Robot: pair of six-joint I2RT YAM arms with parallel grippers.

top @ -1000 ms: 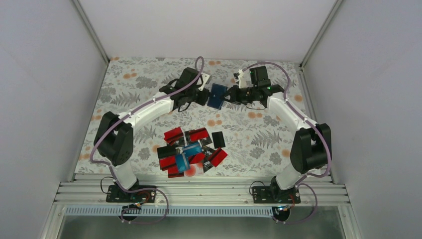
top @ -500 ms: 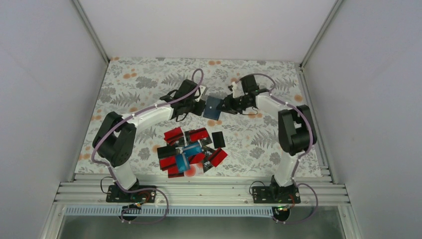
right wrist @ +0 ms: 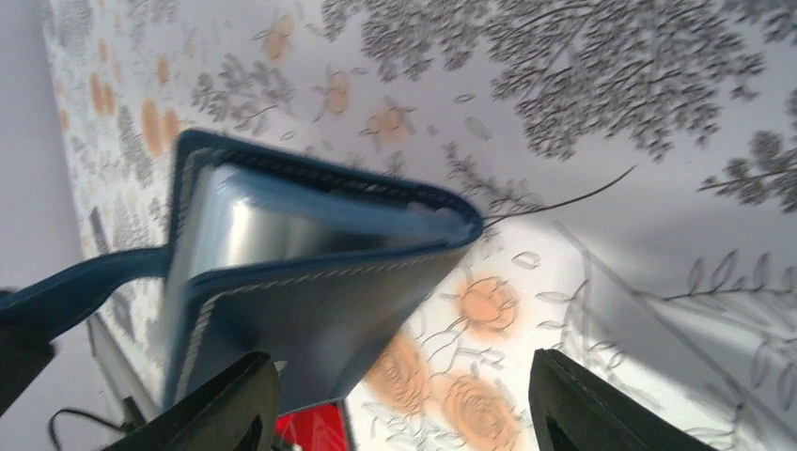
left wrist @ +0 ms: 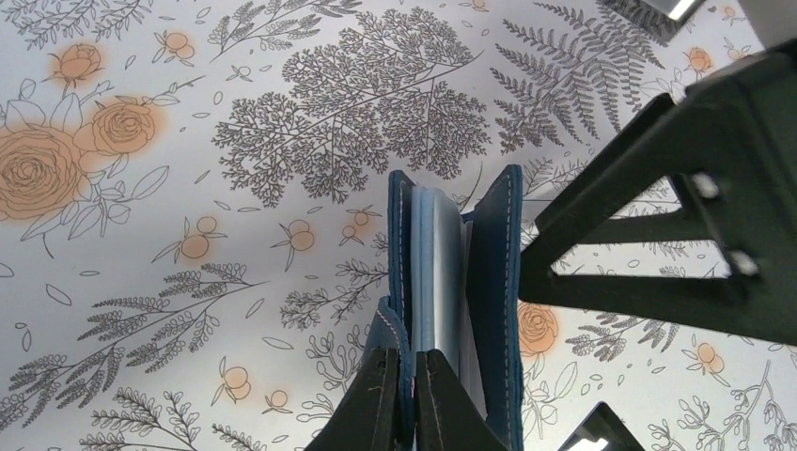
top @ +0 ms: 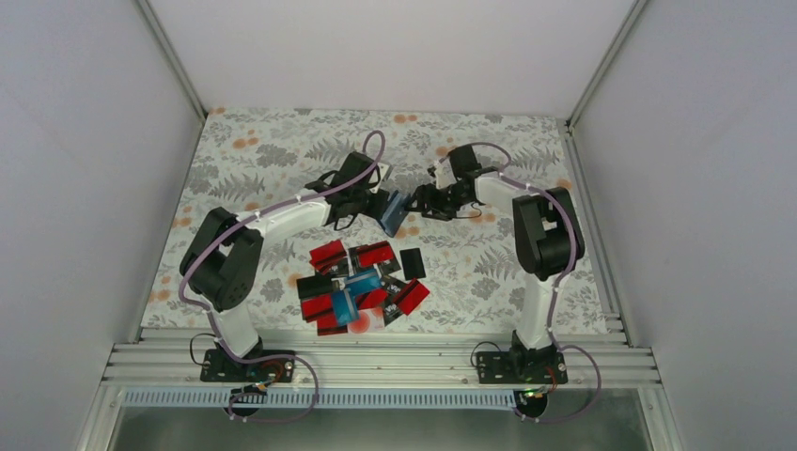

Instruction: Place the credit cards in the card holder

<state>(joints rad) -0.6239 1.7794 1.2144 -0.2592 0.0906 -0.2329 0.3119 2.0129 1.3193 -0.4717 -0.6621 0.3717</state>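
The card holder (top: 393,209), dark navy and partly unfolded, hangs above the flowered table at the back centre. My left gripper (top: 378,203) is shut on its flap; in the left wrist view the fingertips (left wrist: 404,355) pinch the blue edge of the card holder (left wrist: 489,272), whose clear inner sleeves show. My right gripper (top: 423,201) stands open just right of it, apart from it. In the right wrist view the card holder (right wrist: 320,291) lies over the left finger (right wrist: 221,413). The credit cards (top: 355,287), mostly red and black with two blue, lie heaped near the front.
A single black card (top: 412,262) lies right of the heap. White walls close in the table (top: 254,150) on three sides. The right arm's elbow (top: 543,230) stands folded at the right. A red card (right wrist: 310,430) shows under the holder in the right wrist view.
My right gripper has opened and let go of the card holder. The holder has swung edge-on and dropped slightly with my left gripper, which closed on it. The right arm has come down.
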